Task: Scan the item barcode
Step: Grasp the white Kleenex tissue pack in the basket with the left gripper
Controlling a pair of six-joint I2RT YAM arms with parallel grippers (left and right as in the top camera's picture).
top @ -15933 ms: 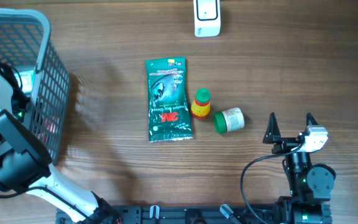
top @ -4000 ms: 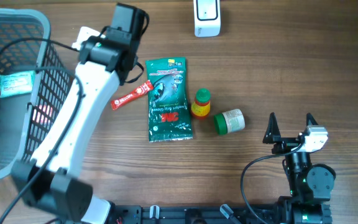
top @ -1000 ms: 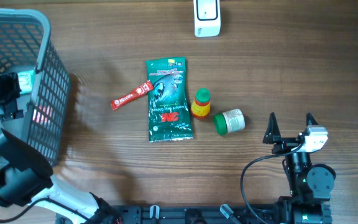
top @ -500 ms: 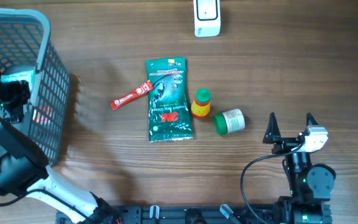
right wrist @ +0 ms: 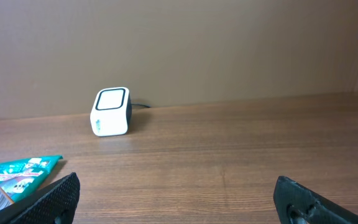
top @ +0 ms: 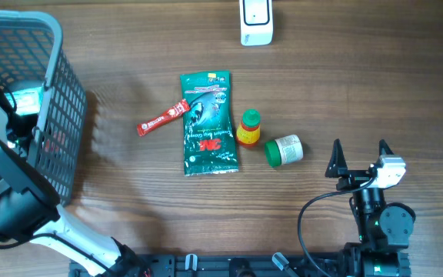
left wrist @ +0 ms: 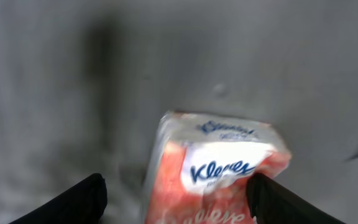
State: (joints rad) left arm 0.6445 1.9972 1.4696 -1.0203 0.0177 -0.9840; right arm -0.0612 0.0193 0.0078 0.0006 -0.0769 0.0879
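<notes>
Left fingers (left wrist: pixel 73 202) spread around glossy Kleenex pack (left wrist: pixel 219 171), mesh basket (top: pixel 64 115)

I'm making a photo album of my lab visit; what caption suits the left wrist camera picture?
Left gripper, open wide, straddling a red-and-white Kleenex pack on a grey surface.

Tissue pack (left wrist: pixel 219 168) in basket (top: pixel 21 19); sachet (top: pixel 162 118) beside pouch (top: pixel 208 123)
</notes>
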